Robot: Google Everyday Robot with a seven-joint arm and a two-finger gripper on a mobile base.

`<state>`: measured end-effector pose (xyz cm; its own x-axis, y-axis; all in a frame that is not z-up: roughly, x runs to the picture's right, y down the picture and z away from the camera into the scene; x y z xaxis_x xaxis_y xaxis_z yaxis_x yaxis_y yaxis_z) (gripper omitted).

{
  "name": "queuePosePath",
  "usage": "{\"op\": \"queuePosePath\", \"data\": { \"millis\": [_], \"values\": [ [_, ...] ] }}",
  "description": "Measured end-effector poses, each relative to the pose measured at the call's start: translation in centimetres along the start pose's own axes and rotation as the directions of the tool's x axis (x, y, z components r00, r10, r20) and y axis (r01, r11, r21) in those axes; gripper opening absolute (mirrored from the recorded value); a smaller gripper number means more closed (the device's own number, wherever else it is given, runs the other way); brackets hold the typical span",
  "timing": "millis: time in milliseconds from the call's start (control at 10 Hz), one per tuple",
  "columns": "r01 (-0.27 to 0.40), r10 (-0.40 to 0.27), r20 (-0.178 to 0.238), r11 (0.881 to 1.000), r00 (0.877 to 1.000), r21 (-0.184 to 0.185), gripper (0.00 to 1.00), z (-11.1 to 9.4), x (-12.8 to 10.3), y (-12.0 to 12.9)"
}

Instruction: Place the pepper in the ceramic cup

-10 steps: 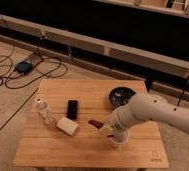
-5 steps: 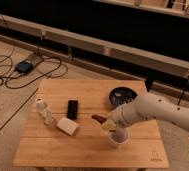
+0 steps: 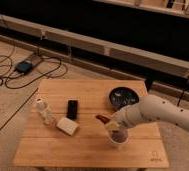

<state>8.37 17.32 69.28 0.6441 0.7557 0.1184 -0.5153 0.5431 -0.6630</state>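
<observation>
The pepper (image 3: 102, 118) is small, slim and dark red. It sticks out to the left of my gripper (image 3: 109, 123), which is shut on it and holds it well above the wooden table (image 3: 83, 150). The ceramic cup (image 3: 118, 138) is small, white and round with a pinkish-brown inside. It stands just below and right of the gripper, near the table's front right, and the gripper partly hides its rim. The pepper is beside the cup's left rim, not inside it.
A wide dark bowl (image 3: 123, 95) stands at the back right of the table, behind my arm. A black slab (image 3: 73, 108), a white bottle (image 3: 44, 111) and a pale block (image 3: 67, 126) sit left of the gripper. Cables and a box (image 3: 24, 66) lie on the floor at left.
My gripper has carried the pepper to the right, toward the cup. The other objects have not moved.
</observation>
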Motion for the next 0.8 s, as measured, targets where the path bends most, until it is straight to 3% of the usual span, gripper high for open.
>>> {"op": "queuePosePath", "data": {
  "millis": [300,700,800],
  "values": [
    [-0.026,0.026,0.020,1.000,0.999,0.014,0.11,-0.6,0.5,-0.8],
    [-0.061,0.060,0.051,0.998,0.997,0.008,0.53,-1.6,1.1,-0.6],
    [-0.066,0.066,0.054,0.998,0.996,0.005,0.58,-1.8,1.4,-0.5]
  ]
}}
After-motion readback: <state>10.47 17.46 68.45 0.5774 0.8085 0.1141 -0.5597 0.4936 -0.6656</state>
